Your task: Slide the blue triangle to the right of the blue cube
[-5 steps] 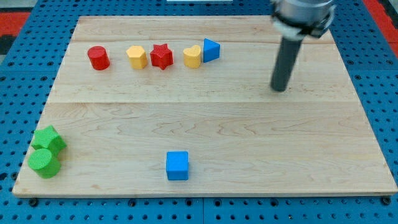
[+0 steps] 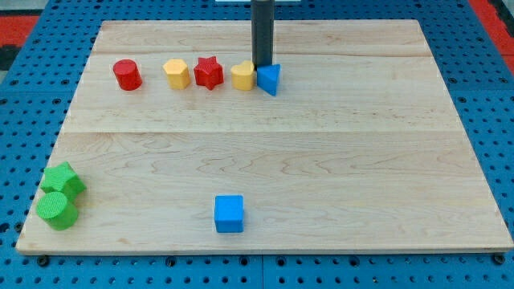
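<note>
The blue triangle (image 2: 269, 79) lies near the view's top, just right of a yellow heart-shaped block (image 2: 242, 76). The blue cube (image 2: 229, 213) sits near the board's bottom edge, a little left of centre. My tip (image 2: 262, 66) stands right behind the blue triangle, at its top-left corner, touching or almost touching it and the yellow block. The rod rises straight up out of the view's top.
A row along the top holds a red cylinder (image 2: 127, 75), a yellow hexagon (image 2: 177, 74) and a red star (image 2: 209, 72). Two green blocks (image 2: 59, 195) sit at the bottom left corner. The wooden board (image 2: 321, 160) lies on a blue pegboard.
My tip has moved from the view's upper right leftwards to just behind the blue triangle. The blue triangle has shifted slightly down and turned; the yellow heart has nudged left.
</note>
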Robot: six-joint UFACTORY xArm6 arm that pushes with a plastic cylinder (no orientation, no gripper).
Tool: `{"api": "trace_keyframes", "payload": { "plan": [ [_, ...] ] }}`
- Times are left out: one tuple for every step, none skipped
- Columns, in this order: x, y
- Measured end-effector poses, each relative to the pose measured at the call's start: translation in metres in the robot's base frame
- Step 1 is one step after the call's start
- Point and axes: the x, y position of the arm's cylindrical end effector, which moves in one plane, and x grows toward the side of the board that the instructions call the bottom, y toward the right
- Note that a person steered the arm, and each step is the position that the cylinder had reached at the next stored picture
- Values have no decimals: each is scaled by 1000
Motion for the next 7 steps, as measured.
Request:
{"api": "trace_keyframes", "payload": {
  "plan": [
    [52,11],
    [54,33],
    [55,68],
    [50,81],
    [69,117],
    [105,93],
    [113,95]
  ]
}}
